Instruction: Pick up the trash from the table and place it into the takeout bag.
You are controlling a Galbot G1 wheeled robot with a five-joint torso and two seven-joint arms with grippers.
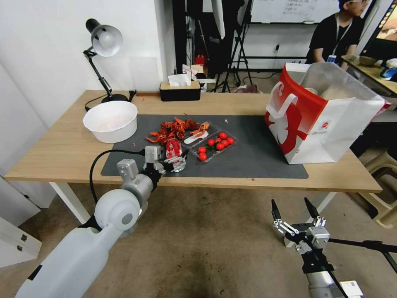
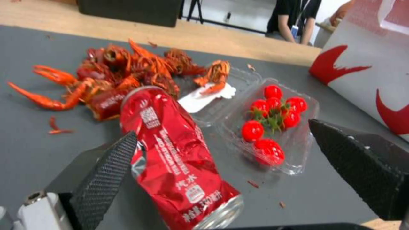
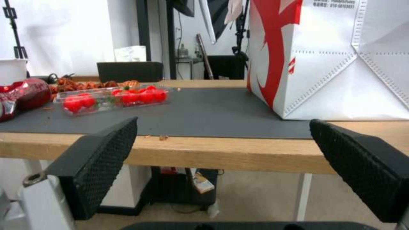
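A crushed red soda can [image 1: 173,148] lies on the dark grey mat [image 1: 248,159] of the table [image 1: 62,153], just in front of a heap of red crayfish shells. My left gripper [image 1: 172,160] is open around the can [image 2: 179,156], which rests against one finger [image 2: 111,172] while the other finger [image 2: 362,166] stands well off. The red-and-white takeout bag [image 1: 314,120] stands open at the mat's right end, with pale things inside. Below the table's front edge, over the floor, my right gripper [image 1: 290,203] hangs open and empty, facing the bag [image 3: 341,64].
A large white bowl [image 1: 110,121] sits left of the mat. A clear tray of cherry tomatoes [image 1: 215,145] lies right beside the can, crayfish shells [image 1: 173,128] behind it. A desk lamp [image 1: 103,41] and a black tissue box [image 1: 180,91] stand at the back edge.
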